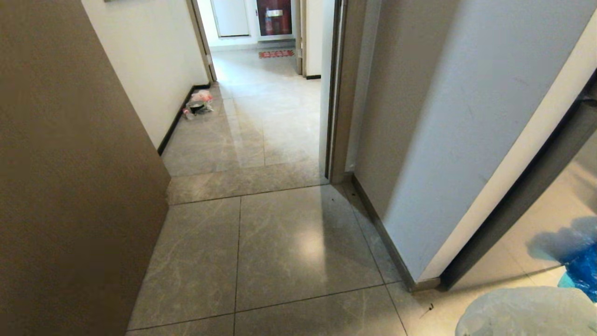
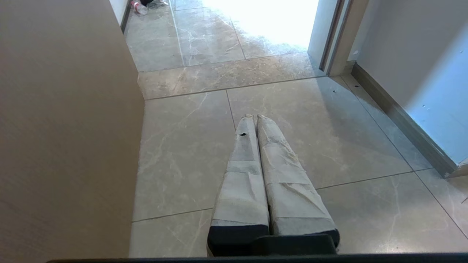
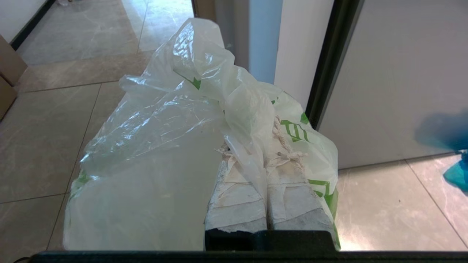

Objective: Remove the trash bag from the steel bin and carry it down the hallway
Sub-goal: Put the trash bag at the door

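The trash bag (image 3: 164, 120) is thin, crinkled, translucent white plastic with green print. In the right wrist view it bunches up over my right gripper (image 3: 252, 149), whose tape-wrapped fingers (image 3: 292, 197) are shut on a fold of it. In the head view the bag shows as a pale bulge (image 1: 527, 312) at the bottom right corner. My left gripper (image 2: 255, 117) hangs shut over the floor tiles with nothing in it. The hallway (image 1: 266, 116) of grey marbled tiles runs ahead. The steel bin is out of view.
A tall brown panel (image 1: 70, 186) stands close on the left. A pale wall (image 1: 457, 130) angles in from the right beside a door frame (image 1: 336, 93). A pinkish-red bag with a dark bowl (image 1: 198, 103) lies by the left wall. Something blue (image 1: 583, 275) sits at the far right.
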Motion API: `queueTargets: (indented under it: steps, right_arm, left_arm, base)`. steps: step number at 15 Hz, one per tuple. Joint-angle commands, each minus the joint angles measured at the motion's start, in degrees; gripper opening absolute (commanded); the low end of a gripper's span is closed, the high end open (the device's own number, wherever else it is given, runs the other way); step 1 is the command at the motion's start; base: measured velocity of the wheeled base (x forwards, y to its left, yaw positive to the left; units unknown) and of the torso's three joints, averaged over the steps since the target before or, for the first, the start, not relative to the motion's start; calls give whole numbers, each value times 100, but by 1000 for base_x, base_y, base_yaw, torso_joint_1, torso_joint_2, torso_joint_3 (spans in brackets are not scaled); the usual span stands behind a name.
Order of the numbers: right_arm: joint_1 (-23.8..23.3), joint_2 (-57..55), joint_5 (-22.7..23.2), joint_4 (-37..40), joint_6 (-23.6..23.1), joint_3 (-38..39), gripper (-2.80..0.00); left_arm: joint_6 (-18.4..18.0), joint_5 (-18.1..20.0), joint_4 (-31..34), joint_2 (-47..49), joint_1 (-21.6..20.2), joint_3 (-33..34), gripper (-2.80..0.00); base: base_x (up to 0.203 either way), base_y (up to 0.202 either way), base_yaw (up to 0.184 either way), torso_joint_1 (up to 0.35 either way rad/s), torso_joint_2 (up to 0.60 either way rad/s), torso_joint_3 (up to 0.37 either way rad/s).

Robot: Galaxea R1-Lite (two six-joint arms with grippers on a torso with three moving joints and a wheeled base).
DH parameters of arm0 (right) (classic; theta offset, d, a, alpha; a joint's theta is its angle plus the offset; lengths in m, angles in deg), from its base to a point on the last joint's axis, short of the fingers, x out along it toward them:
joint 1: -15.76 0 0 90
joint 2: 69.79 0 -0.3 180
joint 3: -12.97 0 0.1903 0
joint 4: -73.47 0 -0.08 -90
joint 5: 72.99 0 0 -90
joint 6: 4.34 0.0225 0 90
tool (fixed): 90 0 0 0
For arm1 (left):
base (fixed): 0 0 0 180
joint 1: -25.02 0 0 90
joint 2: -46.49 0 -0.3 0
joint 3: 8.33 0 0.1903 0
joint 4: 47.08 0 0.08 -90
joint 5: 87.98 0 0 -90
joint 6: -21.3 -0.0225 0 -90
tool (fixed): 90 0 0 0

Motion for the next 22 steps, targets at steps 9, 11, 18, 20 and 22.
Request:
queueTargets:
  steps: [9,11,18,20,22]
  right_arm:
    - [2,-7,-2,-4,-1,1,-280]
    - [2,-7,-2,-1,-1,1,-280]
    - [2,-7,-2,1,-1,1,-280]
    - [2,-7,24,24,-62,-8,-280]
    - [2,-7,16,5,-62,1,-280]
  left_arm:
    - [-3,0,-1,-2,0,0,-280]
    - [-4,0,-1,-2,0,0,-280]
    - [-4,0,-1,-2,0,0,-280]
    - [-11,0,-1,-2,0,0,-280]
    - [-4,0,-1,-2,0,0,-280]
  base:
    - [0,0,0,0,0,0]
    - [0,0,0,0,0,0]
    - [0,0,0,0,0,0]
    - [0,0,0,0,0,0]
    - [0,0,0,0,0,0]
